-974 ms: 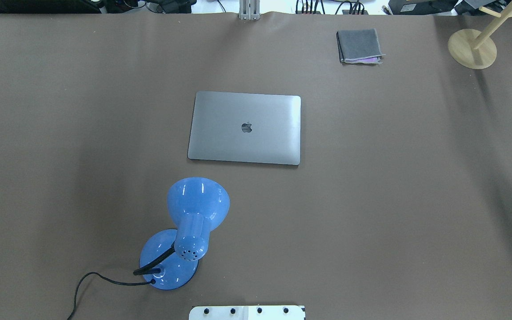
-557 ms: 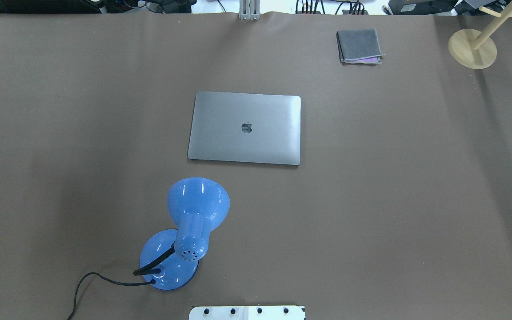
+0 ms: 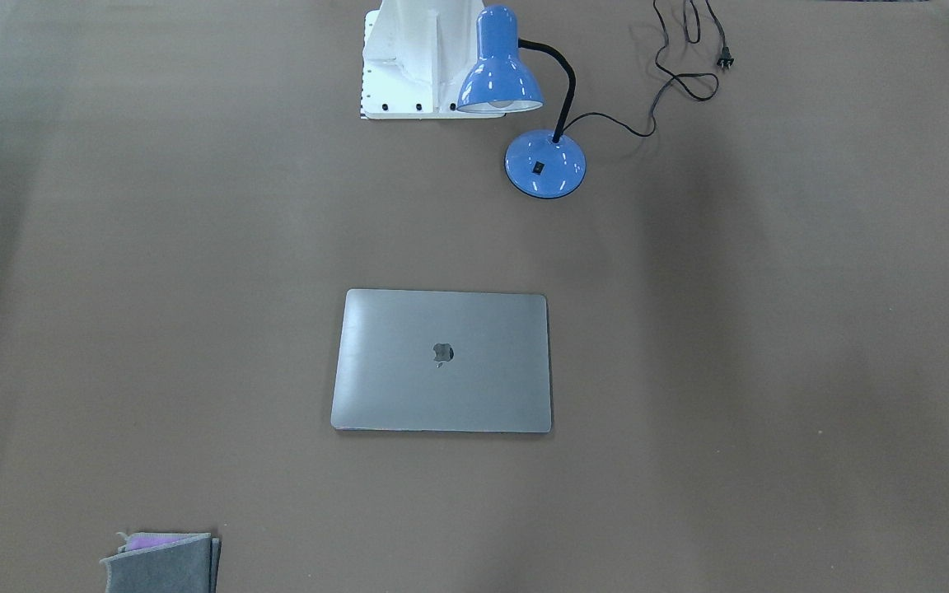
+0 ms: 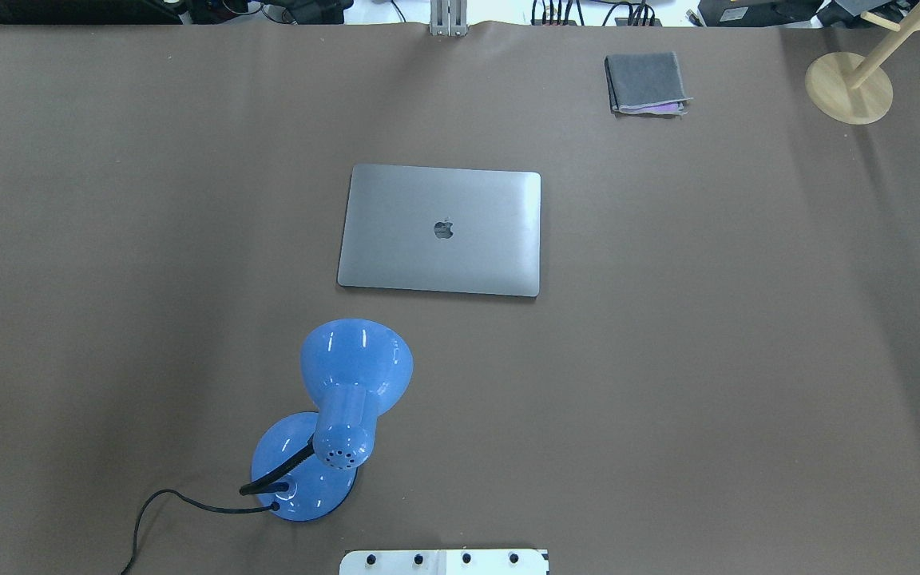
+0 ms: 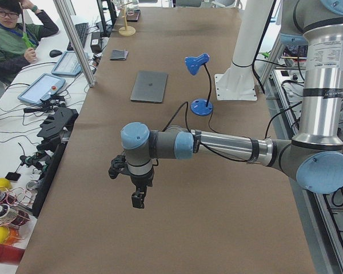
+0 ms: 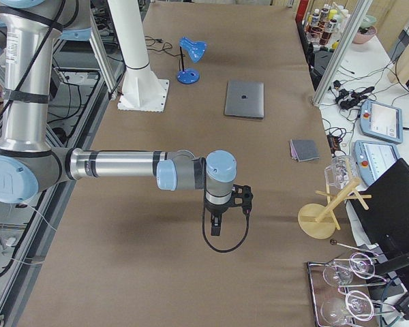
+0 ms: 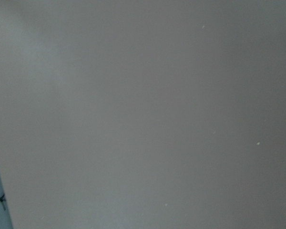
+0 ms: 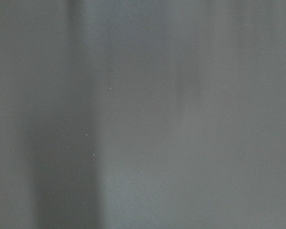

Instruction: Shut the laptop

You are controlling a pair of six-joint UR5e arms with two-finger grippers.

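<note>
Two views, front then overhead, show the laptop [image 3: 441,360] on the table [image 3: 771,371], lid flat down, so I judge closing done and no push left; side views put the left gripper [image 5: 137,200] and right gripper [image 6: 216,228] well apart from it, seemingly empty, though I cannot tell how far open; wrist views show only blank surface.

Brown table [image 4: 707,359]; cluttered side bench [image 5: 8,134]; seated operator [image 5: 8,43].

Laptop [image 4: 440,230]: flat on the table [image 4: 747,359], mid-table; 12 o'clock points away from the robot.
Desk lamp [image 4: 332,423]: 7 o'clock of laptop, near, not touching.
Folded cloth [image 4: 645,82]: 2 o'clock of laptop, well apart.
Wooden stand [image 4: 847,89]: 3 o'clock of cloth.
</note>
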